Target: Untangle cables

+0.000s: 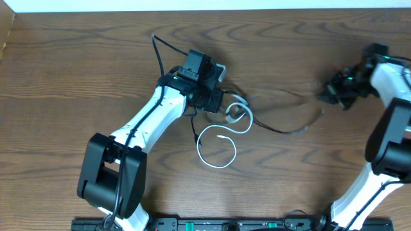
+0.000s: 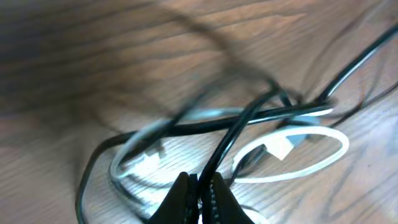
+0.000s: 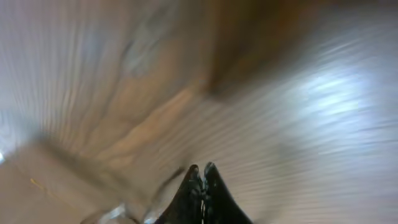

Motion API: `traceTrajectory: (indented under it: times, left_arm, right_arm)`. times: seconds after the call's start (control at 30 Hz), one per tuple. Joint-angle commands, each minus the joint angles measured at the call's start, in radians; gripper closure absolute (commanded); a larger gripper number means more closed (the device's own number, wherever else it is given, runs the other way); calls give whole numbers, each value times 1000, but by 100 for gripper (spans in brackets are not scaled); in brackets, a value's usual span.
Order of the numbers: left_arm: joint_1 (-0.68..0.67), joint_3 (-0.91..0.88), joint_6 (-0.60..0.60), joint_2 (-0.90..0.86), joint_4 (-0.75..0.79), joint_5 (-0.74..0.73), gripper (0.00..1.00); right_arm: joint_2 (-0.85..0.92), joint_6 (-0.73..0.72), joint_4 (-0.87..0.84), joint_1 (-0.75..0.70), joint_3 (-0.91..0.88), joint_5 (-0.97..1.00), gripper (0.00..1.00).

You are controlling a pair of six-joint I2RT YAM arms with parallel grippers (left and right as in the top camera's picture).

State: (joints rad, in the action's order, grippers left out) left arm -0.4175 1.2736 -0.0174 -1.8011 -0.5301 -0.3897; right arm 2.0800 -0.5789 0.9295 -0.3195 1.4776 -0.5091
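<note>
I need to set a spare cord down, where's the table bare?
Bare wood lies left of the left arm, and in front between the white cable and the right arm. The centre is crowded: a black cable runs from left gripper toward right gripper.

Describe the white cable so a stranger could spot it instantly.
On the wooden table, look beside the left end effector, near the middle. There the white cable lies curled in loops within a tangle. The black cables crossing it are all dark.
</note>
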Motion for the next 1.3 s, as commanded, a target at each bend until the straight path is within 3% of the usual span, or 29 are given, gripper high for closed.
traceTrajectory:
  times: [0.0,0.37,0.4,0.47,0.53,0.57,0.6,0.8,1.03,1.27]
  left_arm:
    - [18,-10,21,-9,-11,16,93]
    - [18,-10,17,-9,-7,15,93]
    - [18,-10,17,-9,-6,15,92]
    - [18,-10,17,-9,-4,6,93]
    - [18,-10,17,-9,-3,-18,93]
    - [18,-10,17,-9,0,-31,92]
    - [18,-10,17,-9,1,-45,93]
    - [14,-10,-2,-9,3,-83,92]
    - [-22,-10,-2,-9,7,-126,93]
    - [-65,-10,-43,-9,19,-126,92]
  right_arm:
    - [-32,10,2,-69,-36,43,99]
    - [-32,29,-148,-63,-155,-151,98]
    - [-32,51,-156,-53,-155,-190,92]
    - [-32,86,-164,-27,-155,-279,65]
    - [-32,102,-172,3,-155,-327,32]
    - [-32,108,-178,18,-155,-351,21]
    - [-32,121,-183,34,-155,-370,19]
    - [-32,185,-239,129,-154,-542,29]
    - [-32,199,-339,241,-154,-679,28]
    - [-32,199,-386,307,-154,-659,33]
